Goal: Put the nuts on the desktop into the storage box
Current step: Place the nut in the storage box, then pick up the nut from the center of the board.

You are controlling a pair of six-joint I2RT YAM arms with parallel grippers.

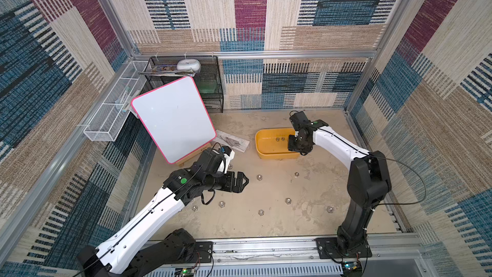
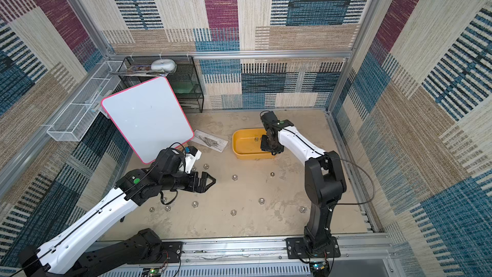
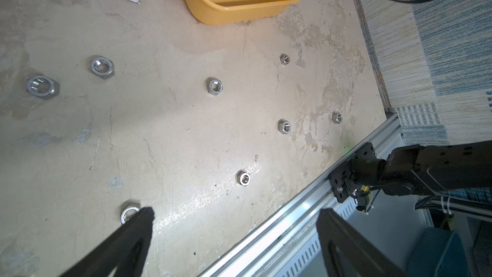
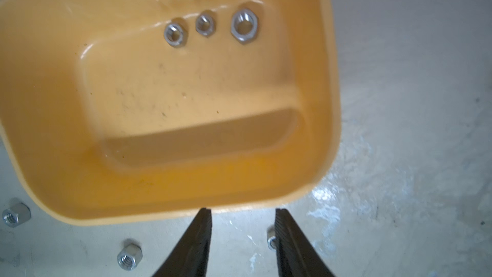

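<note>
Hex nuts [image 1: 259,177] lay scattered across the table [image 1: 279,225], three already in the yellow storage box [image 4: 40,102]. Small, hard and slick, they probably wanted pinching across opposite flats. Both arms' jaws stood parted, empty.

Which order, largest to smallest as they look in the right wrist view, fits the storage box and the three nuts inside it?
1. storage box
2. broad end nut of the row
3. middle nut and other end nut: look alike, so left unranked.
</note>
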